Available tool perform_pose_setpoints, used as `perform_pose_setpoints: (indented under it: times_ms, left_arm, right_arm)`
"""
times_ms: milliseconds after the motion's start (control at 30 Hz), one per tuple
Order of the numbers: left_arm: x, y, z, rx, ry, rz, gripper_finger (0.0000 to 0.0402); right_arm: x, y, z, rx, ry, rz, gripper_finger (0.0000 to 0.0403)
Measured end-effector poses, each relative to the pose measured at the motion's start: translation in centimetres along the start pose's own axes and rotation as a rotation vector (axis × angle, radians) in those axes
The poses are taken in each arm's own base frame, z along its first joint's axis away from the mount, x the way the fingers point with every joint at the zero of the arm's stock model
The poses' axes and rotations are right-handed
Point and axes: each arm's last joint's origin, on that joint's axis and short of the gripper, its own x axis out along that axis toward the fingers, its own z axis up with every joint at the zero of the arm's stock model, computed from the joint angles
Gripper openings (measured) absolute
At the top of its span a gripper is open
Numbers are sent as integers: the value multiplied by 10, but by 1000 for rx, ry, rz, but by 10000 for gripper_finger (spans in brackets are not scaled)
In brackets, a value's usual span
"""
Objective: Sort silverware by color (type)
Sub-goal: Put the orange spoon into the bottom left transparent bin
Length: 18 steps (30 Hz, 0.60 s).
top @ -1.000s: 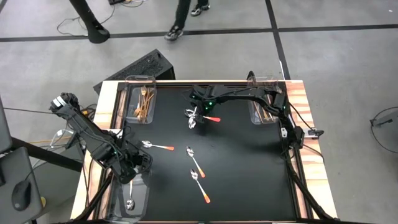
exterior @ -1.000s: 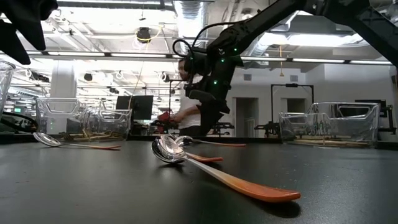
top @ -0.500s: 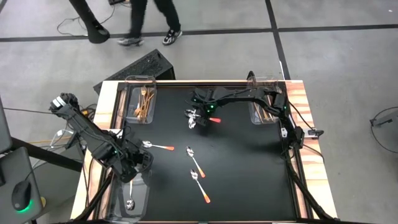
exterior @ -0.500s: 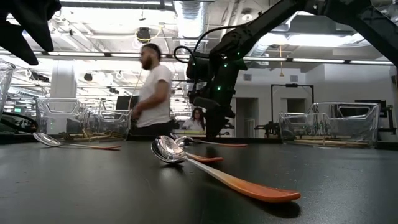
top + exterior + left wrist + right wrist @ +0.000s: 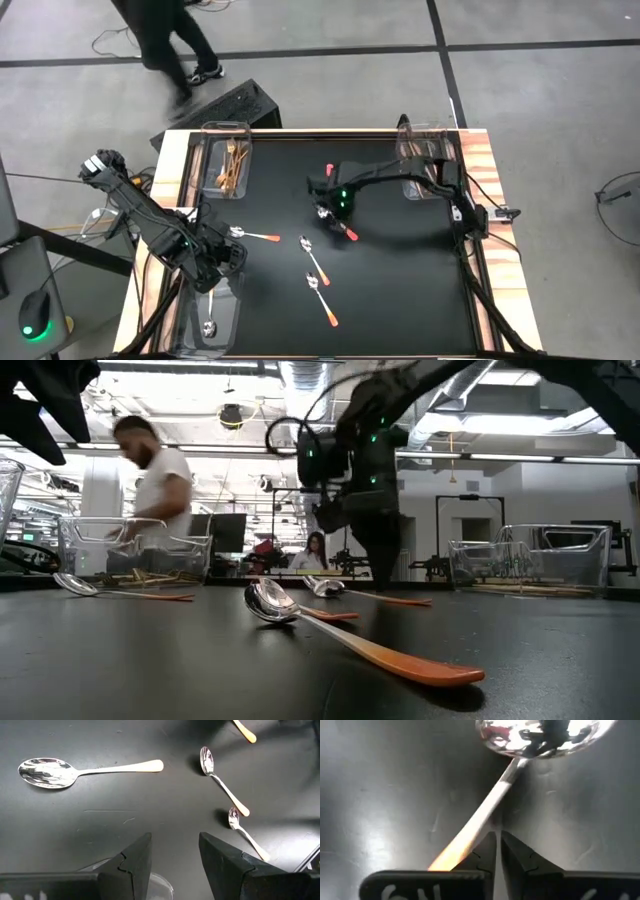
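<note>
Spoons: two [image 5: 316,260] [image 5: 321,296] lie mid-table, bowls far, handles near-right | third [image 5: 252,236] crosswise by left gripper [image 5: 172,865], fingers parted, empty, at the left bin [image 5: 222,318] | right gripper [image 5: 497,856] nearly closed beside a fourth spoon's [image 5: 487,815] handle, arm stretched toward centre.

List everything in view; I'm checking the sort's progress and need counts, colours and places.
Loose spoons: five, silver with orange-red handles, on the black mat; two lie at the right gripper.
Binned spoon: one, silver, near-left bin.
Forks: a bunch, gold, far-left bin.
Bins: three, clear, far-left, far-right and near-left corners.
Table: one, black mat, wood edges.
People: one walking past the far side; another deeper in the room.
Left gripper: open, at the near-left bin's edge.
Right gripper: shut, low over mid-table.
</note>
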Motion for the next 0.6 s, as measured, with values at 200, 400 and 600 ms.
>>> perform_pose_setpoints:
  times_ms: [200,400,600]
  left_arm:
    - [0,0,0,9,-1,-3,150]
    - [0,0,0,16,-14,-5,150]
    - [0,-1,0,34,-10,-18,150]
  right_arm:
    - [-20,18,2,71,-142,-77,72]
    - [-14,18,10,99,-203,-105,142]
    - [-1,17,9,149,-225,-96,207]
